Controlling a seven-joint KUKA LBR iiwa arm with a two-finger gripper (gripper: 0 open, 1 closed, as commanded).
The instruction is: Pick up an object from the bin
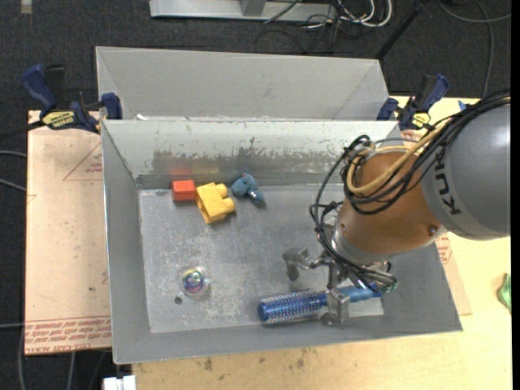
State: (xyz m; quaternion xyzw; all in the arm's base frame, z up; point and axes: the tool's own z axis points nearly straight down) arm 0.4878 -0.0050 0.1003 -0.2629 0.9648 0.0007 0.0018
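Note:
My gripper hangs under the orange cover in the bin's front right part, its fingers spread open. One fingertip stands over bare floor. The other fingertip is down at the right end of a blue bristly brush, which lies along the front wall. The brush's blue handle runs on under the gripper; whether the finger touches it I cannot tell. Nothing shows between the fingers.
A small shiny ball lies at the front left. Near the back wall sit an orange block, a yellow block and a blue-grey piece. The arm and its cables cover the bin's right side.

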